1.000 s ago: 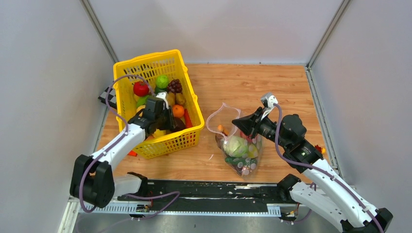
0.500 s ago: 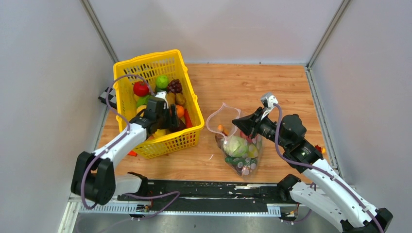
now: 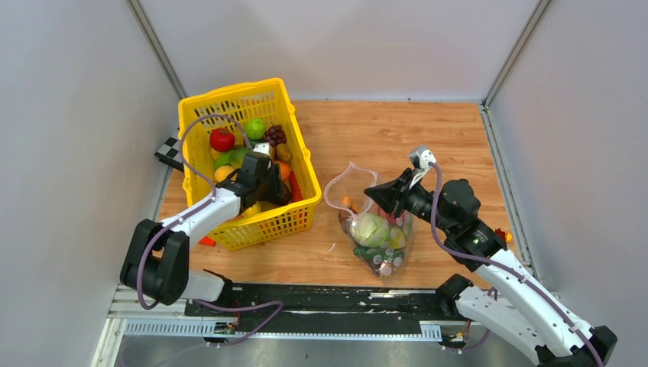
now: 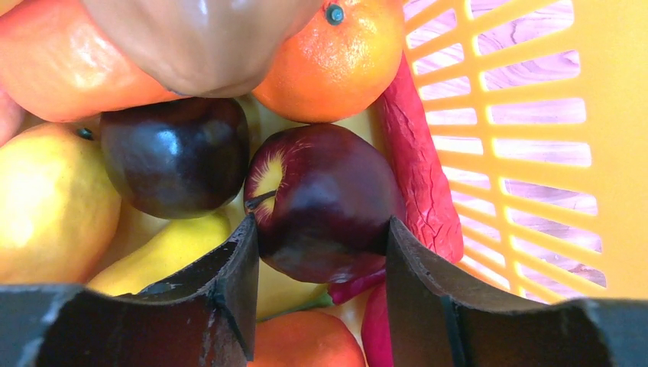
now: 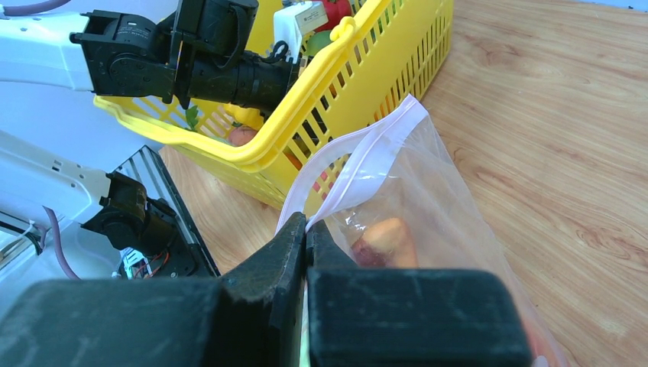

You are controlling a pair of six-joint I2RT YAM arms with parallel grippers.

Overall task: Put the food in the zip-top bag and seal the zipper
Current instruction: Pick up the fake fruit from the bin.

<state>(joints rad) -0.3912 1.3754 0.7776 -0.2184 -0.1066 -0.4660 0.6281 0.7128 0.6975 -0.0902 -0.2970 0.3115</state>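
Plainly, found the zip-top bag (image 3: 359,210) slumped on the table (image 3: 397,138), just right of the yellow basket (image 3: 233,90), mouth gaping upward. Made out a green cabbage (image 3: 371,229) inside, with smaller pieces packed beneath it, too crowded to name from the top view. Saw the zipper (image 5: 367,164) unsealed, the pale pink strip looping up in an arch. Caught the right pincer (image 5: 306,229) clamped fully together on the near lip of that strip, holding the mouth up. Lost most of the bag's lower half behind the black fingers in the right wrist view. Glimpsed an orange piece (image 5: 386,237) through the plastic.

Over in the basket, found the left pincer (image 4: 321,229) partly closed around a dark red apple (image 4: 325,191), a finger pressed on each flank. Noted an orange (image 4: 336,53), a long red chilli (image 4: 416,168) and a dark plum-like fruit (image 4: 176,157) crowding it, some cropped by the frame. Could not tell from above what that pincer gripped, hidden under the wrist.
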